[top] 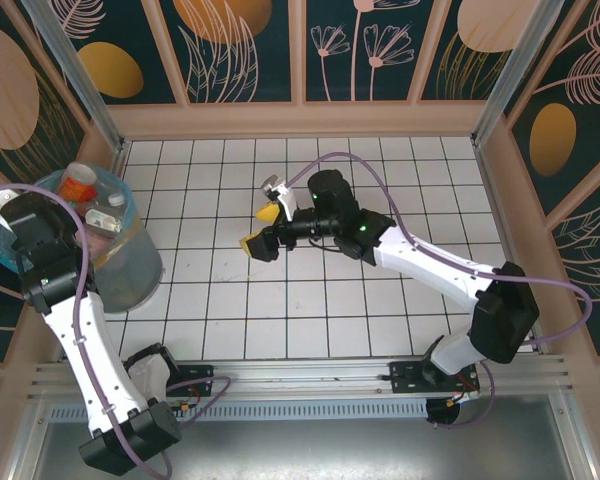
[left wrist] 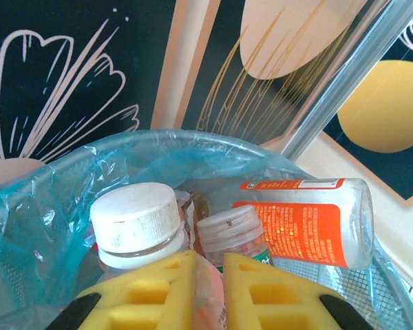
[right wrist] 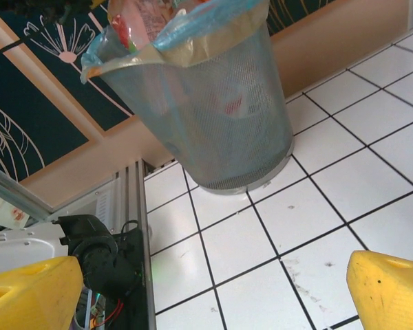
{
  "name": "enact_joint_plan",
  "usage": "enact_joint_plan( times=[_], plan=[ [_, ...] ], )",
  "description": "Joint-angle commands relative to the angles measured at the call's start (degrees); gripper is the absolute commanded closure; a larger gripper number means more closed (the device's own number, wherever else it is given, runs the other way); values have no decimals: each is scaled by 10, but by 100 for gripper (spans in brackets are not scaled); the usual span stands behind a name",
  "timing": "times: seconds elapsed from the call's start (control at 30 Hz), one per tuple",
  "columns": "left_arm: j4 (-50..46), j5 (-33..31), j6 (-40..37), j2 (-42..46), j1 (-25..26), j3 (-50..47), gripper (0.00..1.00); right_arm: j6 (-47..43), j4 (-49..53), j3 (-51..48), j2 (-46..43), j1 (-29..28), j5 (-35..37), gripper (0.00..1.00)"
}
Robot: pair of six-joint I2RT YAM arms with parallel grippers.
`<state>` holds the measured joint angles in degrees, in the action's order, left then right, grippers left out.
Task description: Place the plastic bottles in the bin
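bin (top: pixel 132 272): far left of the tiles, bag-lined, heaped to the rim.
plastic bottles (left wrist: pixel 303 223): lying inside the bin.
left gripper (left wrist: pixel 210 265): over the pile, fingers almost together, nothing evidently held; best lifted straight clear of the liner.
right gripper (right wrist: pixel 213 289): spread wide, empty.

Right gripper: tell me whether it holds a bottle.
No, the right gripper stands wide open, with nothing between its yellow fingers.
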<state>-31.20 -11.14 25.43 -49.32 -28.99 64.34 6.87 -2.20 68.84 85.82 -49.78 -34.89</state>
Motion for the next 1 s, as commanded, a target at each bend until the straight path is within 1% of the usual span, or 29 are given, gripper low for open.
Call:
enact_joint_plan(
  times=[0.0,0.17,0.3,0.4,0.53,0.6,0.8,0.87,0.97],
  plan=[
    [-30,21,11,-10,-2,-37,82,12,6,23,12,-10,2,1],
    [-15,27,11,-5,-2,-76,83,19,11,36,27,-19,10,1],
    [-8,49,15,0,-2,-100,83,19,18,44,34,-25,14,1],
    [-10,53,16,6,-2,-91,83,16,27,50,39,-27,17,1],
    [-32,50,4,-3,-2,-13,83,15,29,63,48,-30,18,1],
    [-44,52,-4,-12,-2,34,81,16,29,70,53,-31,19,1],
    [-89,48,-28,-35,-2,183,63,19,36,98,67,-39,23,1],
    [-94,47,-31,-40,-2,219,63,22,42,107,65,-39,35,1],
    [-88,90,-26,-48,-1,263,61,36,54,116,55,-35,81,1]
  ],
)
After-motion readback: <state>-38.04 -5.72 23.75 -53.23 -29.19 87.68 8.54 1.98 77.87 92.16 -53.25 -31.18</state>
